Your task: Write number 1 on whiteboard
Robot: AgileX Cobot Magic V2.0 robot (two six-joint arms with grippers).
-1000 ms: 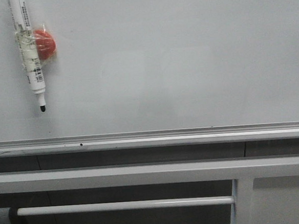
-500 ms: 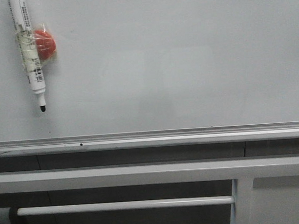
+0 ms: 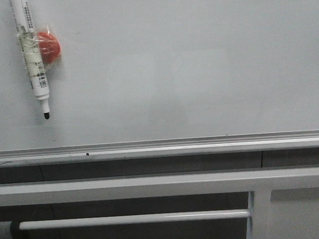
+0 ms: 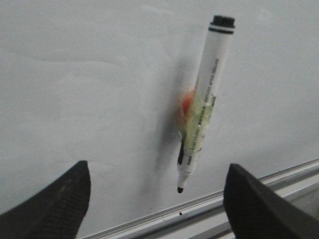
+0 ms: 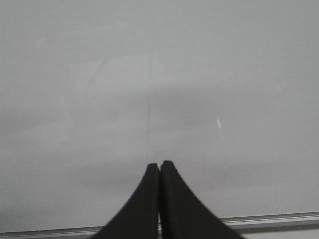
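The whiteboard (image 3: 189,68) fills most of the front view, with a silver rail (image 3: 161,148) along its bottom edge. No number 1 shows on it. A white marker (image 3: 34,62) with a black tip hangs at the board's upper left, taped to a red magnet (image 3: 50,46). My left gripper (image 4: 157,186) is open and faces the marker (image 4: 202,114), which hangs between and beyond its fingers, untouched. My right gripper (image 5: 159,165) is shut with nothing in it, pointing at bare whiteboard (image 5: 159,74). Neither gripper shows in the front view.
Below the rail run white metal bars (image 3: 133,220) and a white frame beam (image 3: 164,186). The rail (image 4: 209,206) passes under the marker in the left wrist view. A faint erased line (image 5: 148,114) marks the board.
The front view has shifted very slightly; the marker and magnet sit a touch to the right. Nothing else differs.
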